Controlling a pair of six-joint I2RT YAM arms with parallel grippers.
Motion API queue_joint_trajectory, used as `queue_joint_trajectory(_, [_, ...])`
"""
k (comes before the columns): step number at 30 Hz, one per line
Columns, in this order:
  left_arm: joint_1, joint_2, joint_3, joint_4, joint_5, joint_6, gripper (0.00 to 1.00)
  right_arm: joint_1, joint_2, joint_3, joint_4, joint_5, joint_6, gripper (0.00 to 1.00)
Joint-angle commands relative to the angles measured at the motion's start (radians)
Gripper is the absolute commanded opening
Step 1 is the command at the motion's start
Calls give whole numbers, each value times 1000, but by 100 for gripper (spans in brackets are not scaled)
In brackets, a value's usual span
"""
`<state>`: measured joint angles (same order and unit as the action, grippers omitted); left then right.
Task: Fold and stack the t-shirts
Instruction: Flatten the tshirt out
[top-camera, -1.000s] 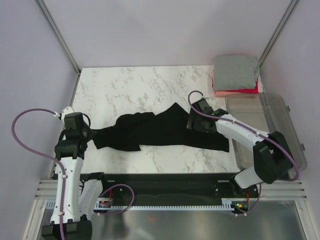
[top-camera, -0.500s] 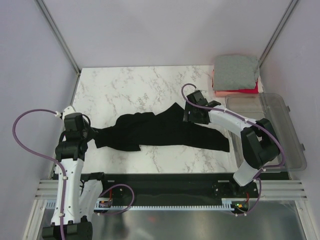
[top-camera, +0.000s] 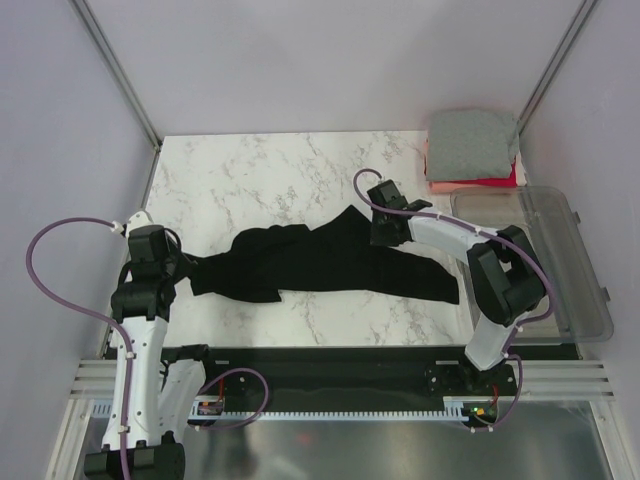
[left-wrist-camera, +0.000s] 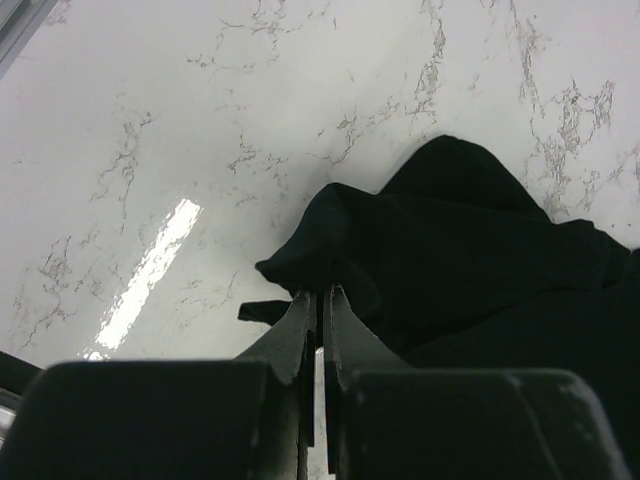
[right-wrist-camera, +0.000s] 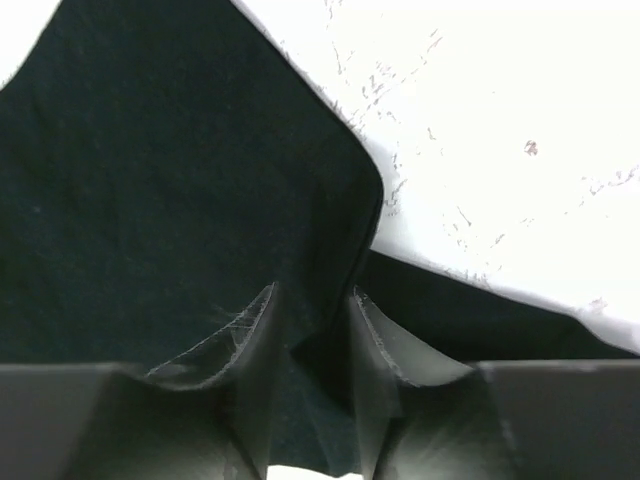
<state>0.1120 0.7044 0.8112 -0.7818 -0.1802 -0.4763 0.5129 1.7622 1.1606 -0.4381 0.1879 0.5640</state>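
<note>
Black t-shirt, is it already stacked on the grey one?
No, the black t-shirt lies stretched out on the table, apart from the grey t-shirt folded at the far right corner.

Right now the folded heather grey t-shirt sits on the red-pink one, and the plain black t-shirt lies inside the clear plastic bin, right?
Not quite. The top external view shows the plain black t-shirt lying on the white marble tabletop, not inside the clear plastic bin. The folded heather grey t-shirt does sit on the red-pink one.
</note>
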Motion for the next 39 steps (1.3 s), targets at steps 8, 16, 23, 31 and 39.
queue_joint_trajectory(8, [6,17,23,18,-5,10,2,1,-113,68,-51,1,-42,0])
queue_joint_trajectory(16, [6,26,398,-5,104,-74,2,1,-449,410,-243,39,-121,0])
queue_joint_trajectory(23, [6,40,719,-2,88,-153,2,1,-780,553,-173,-138,-226,0])
queue_joint_trajectory(31, [-18,24,1009,151,304,-38,2,-1,-1096,458,-68,-254,-300,0])
queue_joint_trajectory(39, [-51,23,1236,266,344,27,2,-8,-1268,421,21,-426,-300,0])
